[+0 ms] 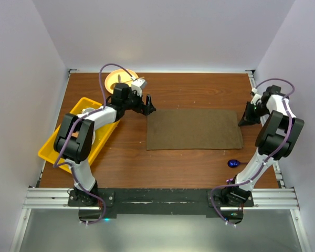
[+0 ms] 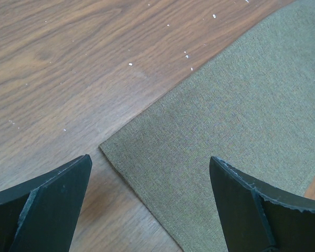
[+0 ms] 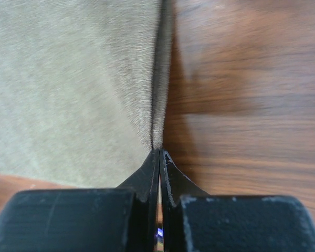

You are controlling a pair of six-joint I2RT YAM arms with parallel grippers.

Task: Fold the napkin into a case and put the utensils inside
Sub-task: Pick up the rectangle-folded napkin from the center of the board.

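The olive-brown napkin lies flat as a wide rectangle in the middle of the table. My left gripper is open and hovers over its far left corner; in the left wrist view the corner of the napkin lies between the spread fingers of the gripper. My right gripper is shut on the napkin's right edge; in the right wrist view the gripper pinches a raised ridge of the cloth. A glossy blue spoon lies on the wood near the napkin's near right corner. No case shows.
A yellow bin stands at the left edge under the left arm. A round orange plate sits at the back left. White walls close in the table on three sides.
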